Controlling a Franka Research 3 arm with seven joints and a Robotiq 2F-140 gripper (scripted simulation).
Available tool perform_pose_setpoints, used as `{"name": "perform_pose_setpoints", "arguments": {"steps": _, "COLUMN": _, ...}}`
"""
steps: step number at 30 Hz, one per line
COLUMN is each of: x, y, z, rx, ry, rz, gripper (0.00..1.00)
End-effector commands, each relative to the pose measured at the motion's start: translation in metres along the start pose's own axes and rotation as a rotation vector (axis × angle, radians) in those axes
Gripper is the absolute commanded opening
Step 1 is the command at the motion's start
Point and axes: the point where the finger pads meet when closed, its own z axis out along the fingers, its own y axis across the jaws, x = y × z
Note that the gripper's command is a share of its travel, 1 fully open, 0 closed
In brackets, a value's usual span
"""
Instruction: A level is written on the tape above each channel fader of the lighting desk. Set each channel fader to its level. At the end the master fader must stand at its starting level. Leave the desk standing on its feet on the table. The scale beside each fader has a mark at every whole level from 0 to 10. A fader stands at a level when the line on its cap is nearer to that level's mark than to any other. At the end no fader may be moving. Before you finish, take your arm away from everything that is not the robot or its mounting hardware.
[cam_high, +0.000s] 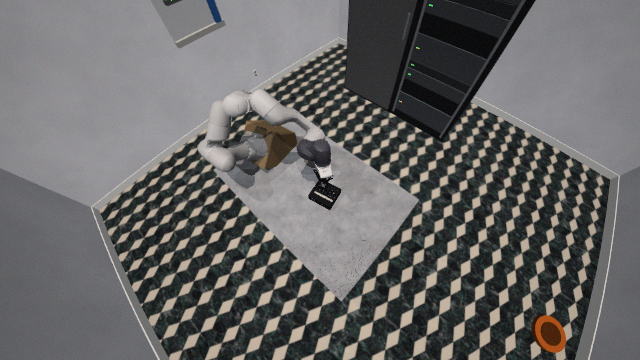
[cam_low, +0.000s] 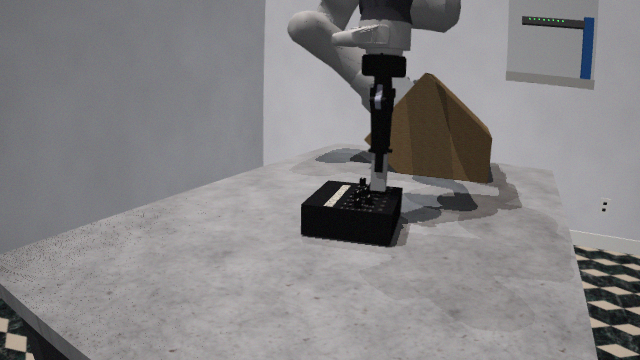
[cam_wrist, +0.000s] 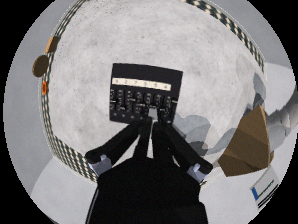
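The black lighting desk (cam_high: 324, 195) (cam_low: 350, 215) (cam_wrist: 145, 95) stands upright on the grey table. A pale tape strip (cam_low: 337, 195) (cam_wrist: 144, 84) runs along its far side above a row of small faders (cam_low: 361, 196) (cam_wrist: 140, 106). The numbers on the tape and the cap lines are too small to read. My gripper (cam_high: 325, 184) (cam_low: 377, 189) (cam_wrist: 152, 113) is shut, pointing straight down, with its fingertips down on the desk's top at the fader row, near the side closest to the arm. I cannot tell which fader the tips touch.
A brown angular block (cam_high: 272, 142) (cam_low: 437, 135) (cam_wrist: 248, 143) stands on the table (cam_high: 350, 235) (cam_low: 200, 280) behind the desk, near the arm's base. A dark server rack (cam_high: 435, 60) stands far off on the floor. An orange round object (cam_high: 549, 334) lies on the floor.
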Motion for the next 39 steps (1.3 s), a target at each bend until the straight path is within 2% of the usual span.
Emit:
{"name": "perform_pose_setpoints", "arguments": {"steps": 1, "x": 0.003, "y": -0.002, "z": 0.000, "rx": 0.004, "ry": -0.001, "rz": 0.003, "gripper": 0.00}}
{"name": "perform_pose_setpoints", "arguments": {"steps": 26, "x": -0.003, "y": -0.002, "z": -0.002, "rx": 0.004, "ry": -0.001, "rz": 0.003, "gripper": 0.00}}
{"name": "perform_pose_setpoints", "arguments": {"steps": 39, "x": -0.003, "y": -0.002, "z": -0.029, "rx": 0.004, "ry": -0.001, "rz": 0.003, "gripper": 0.00}}
